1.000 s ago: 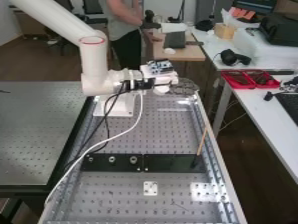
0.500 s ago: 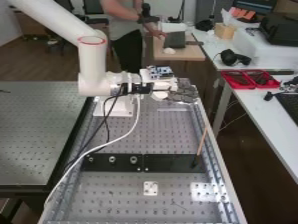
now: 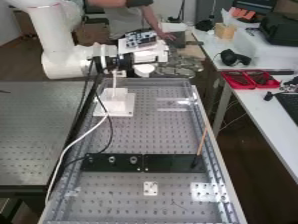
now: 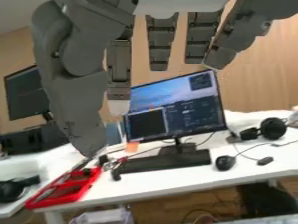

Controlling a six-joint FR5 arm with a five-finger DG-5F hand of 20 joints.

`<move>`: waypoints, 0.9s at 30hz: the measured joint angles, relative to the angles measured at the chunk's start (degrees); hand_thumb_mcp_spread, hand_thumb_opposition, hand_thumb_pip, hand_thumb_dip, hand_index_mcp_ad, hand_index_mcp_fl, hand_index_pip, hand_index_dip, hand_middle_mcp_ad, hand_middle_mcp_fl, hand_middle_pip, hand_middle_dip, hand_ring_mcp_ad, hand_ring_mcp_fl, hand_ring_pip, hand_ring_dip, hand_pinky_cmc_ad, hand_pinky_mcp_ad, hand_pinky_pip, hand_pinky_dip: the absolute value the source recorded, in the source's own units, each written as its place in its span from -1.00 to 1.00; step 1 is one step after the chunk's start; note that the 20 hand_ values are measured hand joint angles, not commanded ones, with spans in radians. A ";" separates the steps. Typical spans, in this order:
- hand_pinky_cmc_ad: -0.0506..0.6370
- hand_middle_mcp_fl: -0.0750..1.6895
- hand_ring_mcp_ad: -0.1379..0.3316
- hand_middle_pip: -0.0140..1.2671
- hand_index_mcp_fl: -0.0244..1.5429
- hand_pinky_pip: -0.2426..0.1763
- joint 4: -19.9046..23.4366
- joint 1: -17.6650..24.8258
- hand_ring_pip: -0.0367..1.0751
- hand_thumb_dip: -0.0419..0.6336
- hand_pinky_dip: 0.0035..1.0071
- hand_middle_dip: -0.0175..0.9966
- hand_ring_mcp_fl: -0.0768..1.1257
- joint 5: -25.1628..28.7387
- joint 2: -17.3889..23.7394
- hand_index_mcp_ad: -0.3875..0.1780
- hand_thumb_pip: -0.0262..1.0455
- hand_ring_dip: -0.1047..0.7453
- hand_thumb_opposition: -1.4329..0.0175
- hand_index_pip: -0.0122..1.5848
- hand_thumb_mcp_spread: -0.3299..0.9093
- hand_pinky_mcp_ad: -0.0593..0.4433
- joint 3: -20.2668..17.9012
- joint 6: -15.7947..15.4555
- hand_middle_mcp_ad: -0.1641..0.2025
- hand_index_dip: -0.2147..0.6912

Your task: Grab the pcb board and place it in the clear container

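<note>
You have a small, pale, spotted plate (image 3: 151,188), possibly the pcb board, on the perforated bench (image 3: 120,200). It lies flat.

We log desk (image 3: 120,189): perforated metal, dull sheen. Arm (image 3: 54,37): smooth, white, softly glossy. Hand (image 3: 178,65): dark grey, mostly matt, plastic-looking. Red tray (image 3: 239,87): smooth plastic. Keyboard (image 4: 163,161): black plastic, matt. Side table (image 4: 149,186): white, smooth top. Stick (image 3: 201,142): looks like wood. Box (image 3: 225,32): wood or cardboard; we cannot tell which.
</note>
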 joint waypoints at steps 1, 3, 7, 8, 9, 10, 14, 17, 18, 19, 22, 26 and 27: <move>0.16 -0.83 0.23 -0.76 -0.92 0.01 -0.19 -0.22 -0.76 -0.08 -0.62 -0.59 -0.85 0.37 0.58 -0.28 -0.17 -0.55 -0.15 0.63 0.46 -0.31 -0.21 -0.13 0.13 -0.03; 0.17 -0.85 0.22 -0.76 -0.92 0.01 -1.50 -1.33 -0.76 -0.08 -0.62 -0.59 -0.85 2.25 3.51 -0.28 -0.17 -0.55 -0.15 0.62 0.46 -0.31 -1.14 -0.89 0.11 -0.01; 0.16 -0.89 0.23 -0.76 -0.92 0.01 -4.81 -2.91 -0.76 -0.08 -0.62 -0.59 -0.85 4.51 7.44 -0.28 -0.17 -0.55 -0.16 0.57 0.46 -0.31 -1.85 -2.35 0.11 0.03; 0.16 -0.89 0.23 -0.77 -0.92 0.01 -6.03 -3.31 -0.76 -0.08 -0.62 -0.59 -0.85 4.90 8.23 -0.28 -0.17 -0.55 -0.16 0.56 0.46 -0.31 -1.85 -2.86 0.11 0.03; 0.16 -0.89 0.23 -0.76 -0.92 0.02 -7.23 -3.69 -0.76 -0.08 -0.62 -0.59 -0.85 5.24 8.82 -0.28 -0.17 -0.55 -0.16 0.55 0.47 -0.28 -1.82 -3.41 0.11 0.03; 0.14 -0.89 0.23 -0.76 -0.92 0.02 -8.24 -4.07 -0.76 -0.08 -0.62 -0.59 -0.84 5.47 9.32 -0.28 -0.17 -0.55 -0.15 0.53 0.47 -0.24 -1.73 -3.95 0.11 0.03; 0.14 -0.89 0.23 -0.76 -0.90 0.01 -10.22 -5.16 -0.76 -0.10 -0.62 -0.59 -0.87 5.49 10.77 -0.28 -0.17 -0.55 -0.13 0.45 0.44 -0.22 -0.91 -5.34 0.13 0.06; 0.14 -0.89 0.21 -0.76 -0.90 0.01 -10.40 -5.31 -0.76 -0.11 -0.62 -0.59 -0.87 5.12 11.25 -0.24 -0.19 -0.55 -0.09 0.38 0.41 -0.12 -0.66 -5.77 0.13 0.06; 0.14 -0.89 0.21 -0.76 -0.90 0.02 -10.41 -5.31 -0.76 -0.13 -0.62 -0.59 -0.87 5.07 11.31 -0.23 -0.23 -0.55 -0.09 0.37 0.41 -0.10 -0.64 -5.87 0.13 0.06; 0.14 -0.89 0.21 -0.76 -0.90 0.01 -10.50 -5.31 -0.76 -0.13 -0.62 -0.59 -0.87 4.92 11.45 -0.23 -0.25 -0.55 -0.09 0.37 0.40 -0.11 -0.55 -6.10 0.13 0.06; 0.14 -0.89 0.21 -0.76 -0.90 -0.04 -11.03 -5.19 -0.76 -0.13 -0.59 -0.59 -0.87 4.58 11.81 -0.23 -0.24 -0.55 -0.09 0.33 0.39 -0.03 -0.24 -6.60 0.12 0.06; 0.14 -0.89 0.21 -0.76 -0.88 -0.05 -11.22 -4.90 -0.76 -0.13 -0.57 -0.59 -0.87 4.36 12.17 -0.23 -0.23 -0.56 -0.09 0.25 0.37 -0.04 -0.13 -6.53 0.12 0.06; 0.14 -0.89 0.21 -0.76 -0.87 -0.05 -11.06 -4.81 -0.76 -0.14 -0.57 -0.59 -0.87 4.35 12.26 -0.23 -0.23 -0.55 -0.09 0.23 0.36 -0.04 -0.16 -6.54 0.14 0.06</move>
